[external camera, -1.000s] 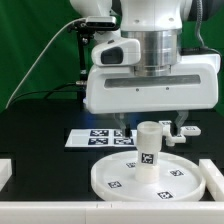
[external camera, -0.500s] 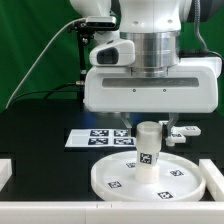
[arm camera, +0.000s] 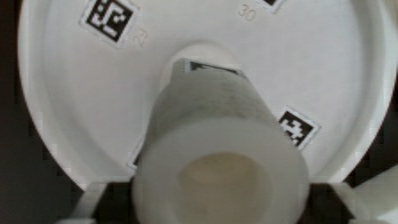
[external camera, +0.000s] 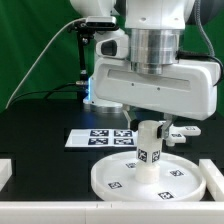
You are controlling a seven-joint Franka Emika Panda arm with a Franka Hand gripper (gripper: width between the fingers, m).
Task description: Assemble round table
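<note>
The round disc (external camera: 115, 178) lies flat on the black table at the front, tags facing up. The short thick leg (external camera: 150, 152) stands upright on its middle. My gripper (external camera: 150, 126) comes straight down over the leg's top, one finger on each side, and is shut on it. In the wrist view the leg (arm camera: 217, 150) fills the space between my fingers, with the disc (arm camera: 71, 90) and its tags below it. The small lobed foot (external camera: 186, 131) lies on the table behind the disc, to the exterior view's right.
The marker board (external camera: 95, 138) lies behind the disc. White raised blocks stand at the front left (external camera: 5, 172) and front right (external camera: 216, 168) corners. A green backdrop and a stand with a cable are at the back.
My hand has turned about its vertical axis over the leg, showing a different face to the exterior camera. The leg and disc stay in place.
</note>
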